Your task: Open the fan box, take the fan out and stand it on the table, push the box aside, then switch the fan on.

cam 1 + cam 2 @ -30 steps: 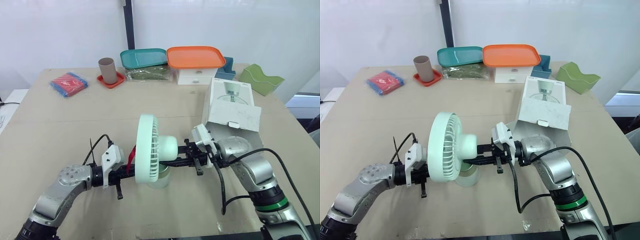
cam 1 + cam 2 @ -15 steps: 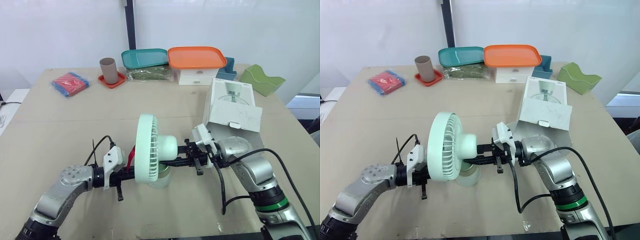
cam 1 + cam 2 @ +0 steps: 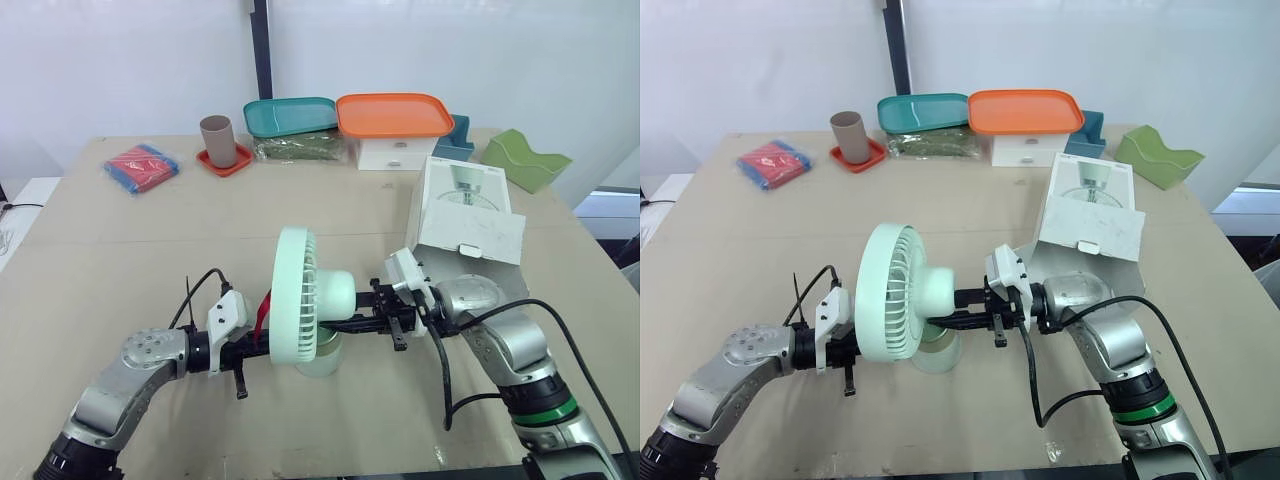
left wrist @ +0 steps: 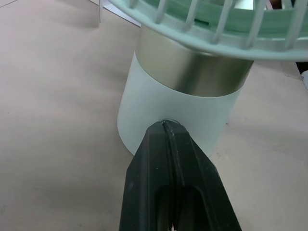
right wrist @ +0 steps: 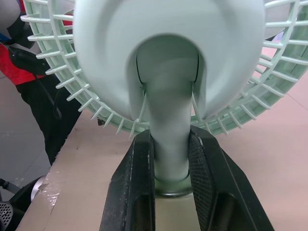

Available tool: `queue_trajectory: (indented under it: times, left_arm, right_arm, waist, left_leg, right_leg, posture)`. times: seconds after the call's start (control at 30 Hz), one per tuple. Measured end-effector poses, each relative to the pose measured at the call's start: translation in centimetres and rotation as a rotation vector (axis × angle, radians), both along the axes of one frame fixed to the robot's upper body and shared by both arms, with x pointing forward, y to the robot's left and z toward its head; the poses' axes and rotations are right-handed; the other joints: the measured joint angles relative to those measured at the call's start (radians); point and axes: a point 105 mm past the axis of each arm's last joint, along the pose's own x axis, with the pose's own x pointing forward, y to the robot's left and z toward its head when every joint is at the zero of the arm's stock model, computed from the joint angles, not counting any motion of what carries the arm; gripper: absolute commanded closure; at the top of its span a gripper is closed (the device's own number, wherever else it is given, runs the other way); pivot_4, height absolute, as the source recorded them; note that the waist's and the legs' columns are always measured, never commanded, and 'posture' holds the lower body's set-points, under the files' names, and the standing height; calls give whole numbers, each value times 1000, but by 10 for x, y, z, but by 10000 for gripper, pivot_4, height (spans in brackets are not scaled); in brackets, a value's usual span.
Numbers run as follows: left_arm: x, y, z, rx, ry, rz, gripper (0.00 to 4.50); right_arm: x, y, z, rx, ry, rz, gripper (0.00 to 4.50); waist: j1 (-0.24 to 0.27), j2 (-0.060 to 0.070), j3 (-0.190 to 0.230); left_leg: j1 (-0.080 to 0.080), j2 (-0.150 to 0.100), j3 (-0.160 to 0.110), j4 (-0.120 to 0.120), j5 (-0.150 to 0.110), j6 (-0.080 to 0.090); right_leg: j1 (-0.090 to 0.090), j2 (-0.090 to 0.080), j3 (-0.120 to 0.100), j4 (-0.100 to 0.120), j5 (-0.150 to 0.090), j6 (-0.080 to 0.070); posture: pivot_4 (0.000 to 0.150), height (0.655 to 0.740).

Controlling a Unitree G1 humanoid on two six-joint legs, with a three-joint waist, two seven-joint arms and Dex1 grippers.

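Right wrist view — jaws around fan [image 5: 168,57]

The fan [image 3: 298,300] is pale mint green, a round slatted grille on a short neck above a cylindrical base ringed by a metallic band. It stands upright near the front middle of the table [image 3: 150,250], grille facing left. The white fan box [image 3: 465,208], printed with a fan picture, lies just right and farther back, near flap open.

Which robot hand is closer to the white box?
Right. The right gripper grips the fan by its neck, on the side facing the box. The left gripper, shut, touches the fan's base from the far side.
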Motion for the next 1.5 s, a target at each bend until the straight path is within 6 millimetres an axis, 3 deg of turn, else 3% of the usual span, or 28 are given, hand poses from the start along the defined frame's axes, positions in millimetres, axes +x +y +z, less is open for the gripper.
queue_trajectory:
  times: [0.7,0.87,1.07,1.23,1.33,1.5]
  left_arm:
    - [-3,1,0,-18,12,1,44875]
    - [-6,9,6,-46,-7,21,44875]
    - [-9,36,13,-76,-81,129,44875]
    - [-17,46,13,-83,-129,149,44875]
    - [-19,50,15,-90,-139,162,44875]
    - [-11,56,17,-114,-143,201,44875]
  right_arm:
    - [0,0,0,-1,0,2,40812]
    - [0,0,0,-1,-1,3,40812]
    - [0,0,1,-5,-4,1,40812]
    - [1,-1,1,-8,-5,-1,40812]
    - [9,0,14,-3,-9,-3,40812]
    - [20,9,51,53,-67,30,40812]
  waist:
    - [0,0,0]
    - [0,0,0]
    - [0,0,0]
    - [0,0,0]
    - [-1,0,0]
    - [-4,0,0]
  left_leg:
    - [0,0,0,0,0,0]
    - [0,0,0,0,0,0]
    - [0,0,0,0,0,0]
    - [0,0,0,0,0,0]
    - [0,1,1,0,0,0]
    - [0,1,1,0,0,0]
  right_leg:
    - [0,0,0,0,0,0]
    - [0,0,0,0,0,0]
    - [0,0,0,0,0,0]
    - [0,0,0,0,0,0]
    - [-1,0,0,0,0,-1]
    - [-1,1,-1,0,1,-2]
  posture:
    - [1500,7400]
    - [1500,7400]
    - [1500,7400]
    - [1500,7400]
    - [1500,7400]
    - [1500,7400]
